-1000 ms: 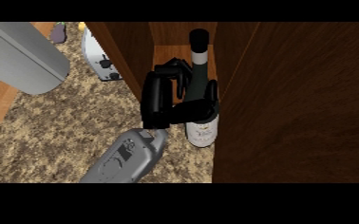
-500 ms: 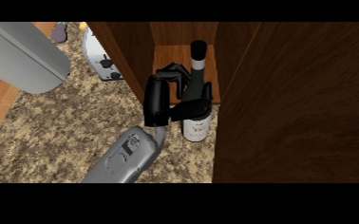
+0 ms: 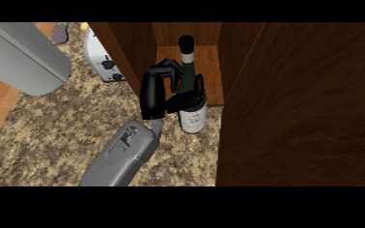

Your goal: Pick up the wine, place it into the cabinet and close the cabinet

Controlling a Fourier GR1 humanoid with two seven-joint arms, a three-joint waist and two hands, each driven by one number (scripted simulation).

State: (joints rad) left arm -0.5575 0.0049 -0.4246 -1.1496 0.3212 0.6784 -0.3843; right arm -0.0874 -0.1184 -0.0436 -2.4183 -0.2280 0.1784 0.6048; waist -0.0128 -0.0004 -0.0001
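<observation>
A black hand (image 3: pixel 158 92), likely the left, curls around the wine bottle (image 3: pixel 191 101) at the cabinet (image 3: pixel 299 101) mouth, bottle base just outside the shelf. Best to slide it deeper, upright, clear of both cabinet walls, before letting go.

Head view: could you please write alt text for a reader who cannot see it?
A black hand holds a wine bottle by its body, at the mouth of an open wooden cabinet. The fingers curl round the bottle. A toaster stands on the speckled counter.
</observation>
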